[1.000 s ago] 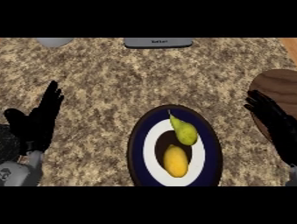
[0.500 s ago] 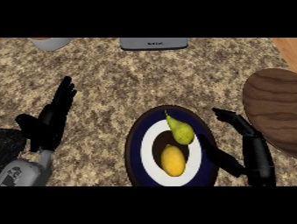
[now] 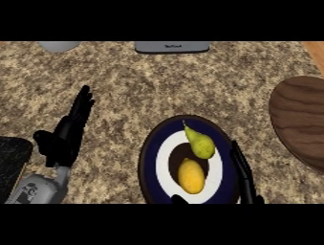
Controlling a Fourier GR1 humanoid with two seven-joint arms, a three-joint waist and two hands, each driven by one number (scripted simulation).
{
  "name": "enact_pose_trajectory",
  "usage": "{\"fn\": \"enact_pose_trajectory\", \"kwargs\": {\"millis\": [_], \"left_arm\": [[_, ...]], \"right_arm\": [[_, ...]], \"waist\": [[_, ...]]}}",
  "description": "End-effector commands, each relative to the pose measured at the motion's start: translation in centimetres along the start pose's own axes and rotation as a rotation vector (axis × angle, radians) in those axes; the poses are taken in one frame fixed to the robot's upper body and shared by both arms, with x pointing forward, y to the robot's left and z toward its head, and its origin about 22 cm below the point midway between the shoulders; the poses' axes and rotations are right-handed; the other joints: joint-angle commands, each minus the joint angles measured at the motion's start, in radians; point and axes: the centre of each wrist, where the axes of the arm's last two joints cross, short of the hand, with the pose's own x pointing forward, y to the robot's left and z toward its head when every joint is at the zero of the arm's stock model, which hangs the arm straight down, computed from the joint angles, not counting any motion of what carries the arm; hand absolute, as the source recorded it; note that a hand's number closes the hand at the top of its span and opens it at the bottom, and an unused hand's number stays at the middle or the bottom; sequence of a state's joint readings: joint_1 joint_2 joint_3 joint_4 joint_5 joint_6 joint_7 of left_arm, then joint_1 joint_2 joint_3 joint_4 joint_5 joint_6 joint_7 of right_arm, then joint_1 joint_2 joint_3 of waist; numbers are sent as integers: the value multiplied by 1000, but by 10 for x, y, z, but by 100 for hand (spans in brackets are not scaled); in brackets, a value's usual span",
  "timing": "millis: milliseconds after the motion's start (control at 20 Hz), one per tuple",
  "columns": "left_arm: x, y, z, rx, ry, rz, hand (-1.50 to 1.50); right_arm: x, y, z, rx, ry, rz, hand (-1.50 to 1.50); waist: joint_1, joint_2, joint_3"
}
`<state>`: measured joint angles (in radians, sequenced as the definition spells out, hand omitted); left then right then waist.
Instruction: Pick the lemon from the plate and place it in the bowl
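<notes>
- Head view, nearest edge first: the right hand comes in at the bottom, its fingers straight and slack, lying along the right rim of the plate and holding nothing.
- Just left of that hand, the lemon sits on the plate's dark centre and white ring, in its nearer half. It is untouched, so the pick is not yet made.
- At the lower left, the left hand rests open on the speckled counter, fingers pointing away, well apart from the plate. A dark, textured object lies at the left edge beside its forearm; I cannot tell what it is.
- A little farther on the plate, a green pear lies just beyond the lemon, its stem pointing away; the two look close, perhaps touching.
- To the right, partly cut by the frame, is the wooden bowl, near the plate but apart from it, with no fruit visible inside.
- At the far edge stand a grey object and a pale round one, both too cropped to name.
- Judged from this, the whole task remains: closing on the lemon without nudging the pear, lifting it, carrying it right, and releasing it in the bowl.
</notes>
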<state>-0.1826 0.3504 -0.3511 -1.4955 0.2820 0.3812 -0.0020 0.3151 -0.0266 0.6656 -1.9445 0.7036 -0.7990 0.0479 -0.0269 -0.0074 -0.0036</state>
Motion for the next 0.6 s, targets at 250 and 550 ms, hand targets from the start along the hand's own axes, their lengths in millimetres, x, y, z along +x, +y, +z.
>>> {"fn": "enact_pose_trajectory", "kwargs": {"millis": [250, 550], "left_arm": [[13, -5, -4, -16, -19, 2, 0], [9, -4, -3, -20, -33, 5, 0]], "right_arm": [[56, -25, 7, 13, 187, 194, -150], [61, -23, -6, 160, 379, 279, -150]], "waist": [[17, 6, 0], [28, 9, 1]]}}
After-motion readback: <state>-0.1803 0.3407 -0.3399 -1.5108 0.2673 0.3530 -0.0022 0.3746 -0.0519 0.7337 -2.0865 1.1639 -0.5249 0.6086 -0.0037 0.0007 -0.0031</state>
